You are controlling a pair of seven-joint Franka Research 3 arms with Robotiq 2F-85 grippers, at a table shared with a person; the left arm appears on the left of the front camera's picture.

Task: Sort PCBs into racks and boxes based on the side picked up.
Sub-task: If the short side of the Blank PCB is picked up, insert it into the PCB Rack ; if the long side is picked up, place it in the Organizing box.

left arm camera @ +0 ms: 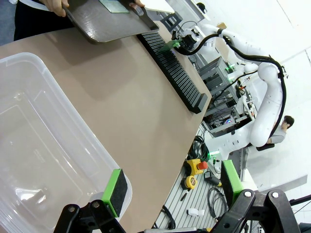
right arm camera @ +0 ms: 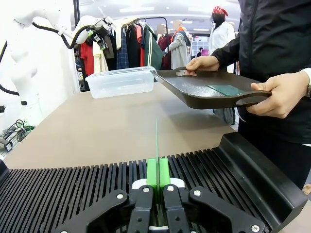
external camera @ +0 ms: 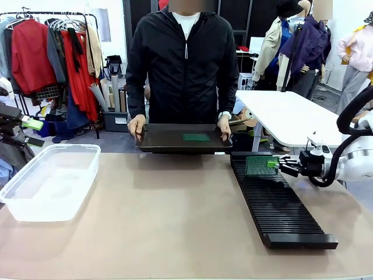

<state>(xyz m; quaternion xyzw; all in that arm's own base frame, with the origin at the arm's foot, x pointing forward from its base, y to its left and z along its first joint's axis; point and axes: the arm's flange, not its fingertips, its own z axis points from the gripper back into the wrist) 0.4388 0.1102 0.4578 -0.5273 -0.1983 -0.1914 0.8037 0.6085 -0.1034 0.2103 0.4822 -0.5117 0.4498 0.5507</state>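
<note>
Left end effector (left arm camera: 174, 187) spread wide over clear tub (left arm camera: 48, 145) edge. Across worktop (left arm camera: 131, 111), right end effector (left arm camera: 177, 43) pinches PCB (left arm camera: 168, 46) at black rack (left arm camera: 171, 70); person holds tray (left arm camera: 107, 26).

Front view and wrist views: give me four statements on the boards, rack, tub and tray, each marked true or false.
1. The right gripper is shut on a thin green circuit board, held edge-up over the long black slotted rack. True.
2. The person holds a flat dark-brown tray with a second green board lying on it. True.
3. The left gripper is shut on a board. False: it is open and holds nothing, above the clear plastic tub.
4. The tub touches the rack. False: they stand apart, at opposite sides of the table.
</note>
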